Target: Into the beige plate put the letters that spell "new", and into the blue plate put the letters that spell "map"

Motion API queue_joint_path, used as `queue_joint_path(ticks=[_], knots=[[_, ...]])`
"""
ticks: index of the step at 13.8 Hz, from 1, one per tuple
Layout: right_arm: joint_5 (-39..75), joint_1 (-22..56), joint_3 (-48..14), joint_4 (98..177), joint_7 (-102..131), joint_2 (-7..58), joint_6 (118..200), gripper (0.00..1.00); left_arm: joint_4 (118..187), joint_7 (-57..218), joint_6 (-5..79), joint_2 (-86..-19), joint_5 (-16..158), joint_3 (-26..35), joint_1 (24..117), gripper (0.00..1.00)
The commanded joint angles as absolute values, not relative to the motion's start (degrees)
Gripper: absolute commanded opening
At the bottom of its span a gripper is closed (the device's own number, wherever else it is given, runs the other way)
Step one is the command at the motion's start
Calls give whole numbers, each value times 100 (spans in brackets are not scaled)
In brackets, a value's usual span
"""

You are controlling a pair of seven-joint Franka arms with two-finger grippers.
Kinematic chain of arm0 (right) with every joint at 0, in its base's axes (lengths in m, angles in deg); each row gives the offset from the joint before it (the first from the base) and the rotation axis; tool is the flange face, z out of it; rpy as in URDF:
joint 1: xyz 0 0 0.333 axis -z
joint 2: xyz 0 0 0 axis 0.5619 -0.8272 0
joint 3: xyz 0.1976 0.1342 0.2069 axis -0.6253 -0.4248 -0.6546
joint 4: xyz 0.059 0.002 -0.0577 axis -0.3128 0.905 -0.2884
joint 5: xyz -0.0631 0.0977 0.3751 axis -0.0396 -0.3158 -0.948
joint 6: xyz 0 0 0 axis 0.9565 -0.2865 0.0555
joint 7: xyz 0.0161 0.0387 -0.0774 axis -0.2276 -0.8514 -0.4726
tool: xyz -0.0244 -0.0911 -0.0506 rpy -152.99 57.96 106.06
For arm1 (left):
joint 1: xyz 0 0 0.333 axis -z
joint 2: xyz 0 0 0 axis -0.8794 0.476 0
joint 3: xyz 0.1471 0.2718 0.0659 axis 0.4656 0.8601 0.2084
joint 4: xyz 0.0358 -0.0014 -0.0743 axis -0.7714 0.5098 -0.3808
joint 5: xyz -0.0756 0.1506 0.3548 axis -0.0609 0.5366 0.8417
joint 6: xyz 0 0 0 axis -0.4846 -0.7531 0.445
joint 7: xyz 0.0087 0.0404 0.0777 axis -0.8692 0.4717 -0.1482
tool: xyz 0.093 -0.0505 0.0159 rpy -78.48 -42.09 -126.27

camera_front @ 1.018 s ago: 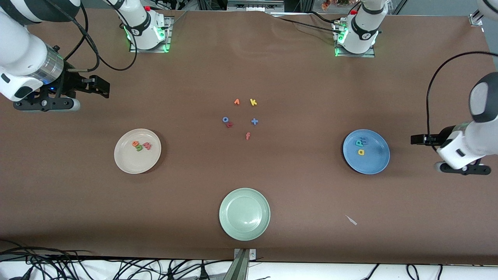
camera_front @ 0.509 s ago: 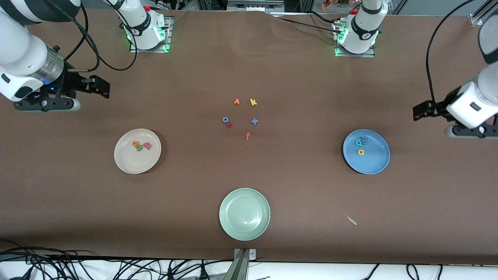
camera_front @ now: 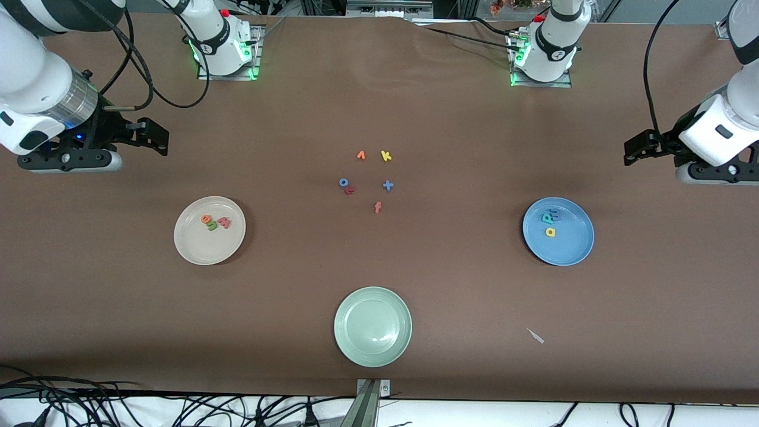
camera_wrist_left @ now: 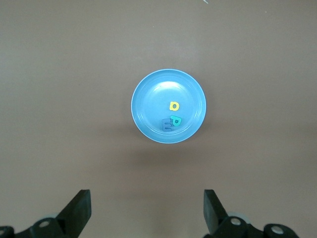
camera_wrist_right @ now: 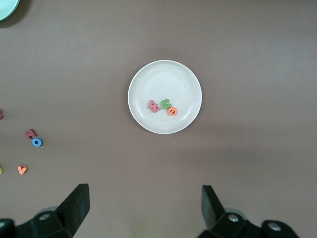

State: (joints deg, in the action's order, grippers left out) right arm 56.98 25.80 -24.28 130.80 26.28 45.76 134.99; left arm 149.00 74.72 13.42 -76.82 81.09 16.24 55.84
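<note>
The beige plate point(camera_front: 201, 249) point(camera_wrist_right: 163, 79) holds the orange "e" point(camera_front: 206, 219) point(camera_wrist_right: 172, 111), green "n" point(camera_front: 212, 226) point(camera_wrist_right: 165, 103) and pinkish-red "w" point(camera_front: 224, 223) point(camera_wrist_right: 154, 105). In the blue plate point(camera_front: 570, 249) point(camera_wrist_left: 153, 96) lie the yellow "a" point(camera_front: 550, 232) point(camera_wrist_left: 174, 105), teal "p" point(camera_front: 547, 218) point(camera_wrist_left: 176, 120) and blue "m" point(camera_front: 555, 213) point(camera_wrist_left: 167, 125). My left gripper point(camera_front: 633, 148) point(camera_wrist_left: 147, 213) hangs open and empty over bare table at the left arm's end. My right gripper point(camera_front: 153, 134) point(camera_wrist_right: 146, 210) waits open and empty over the right arm's end.
A pale green plate point(camera_front: 372, 350) stands nearest the front camera. Loose letters lie mid-table: orange "v" point(camera_front: 360, 155), yellow "k" point(camera_front: 386, 156), blue "o" point(camera_front: 343, 182), a red piece point(camera_front: 350, 190), a blue cross point(camera_front: 388, 185), red "f" point(camera_front: 378, 207). A white scrap point(camera_front: 535, 335) lies near the blue plate.
My left arm has lifted and drawn back from beside the blue plate toward the bases' edge of the table. The right arm and all letters have stayed put.
</note>
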Motion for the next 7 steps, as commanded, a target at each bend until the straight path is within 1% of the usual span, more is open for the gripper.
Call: queue_joint_path(ticks=[1, 7], knots=[[5582, 2610, -2427, 12958, 2607, 4568, 13469, 100, 14859, 7355, 1220, -8025, 7939, 1782, 5648, 100], [5625, 2601, -2453, 12887, 2580, 4577, 13390, 100, 14761, 7337, 1044, -7955, 7904, 1870, 5595, 100]])
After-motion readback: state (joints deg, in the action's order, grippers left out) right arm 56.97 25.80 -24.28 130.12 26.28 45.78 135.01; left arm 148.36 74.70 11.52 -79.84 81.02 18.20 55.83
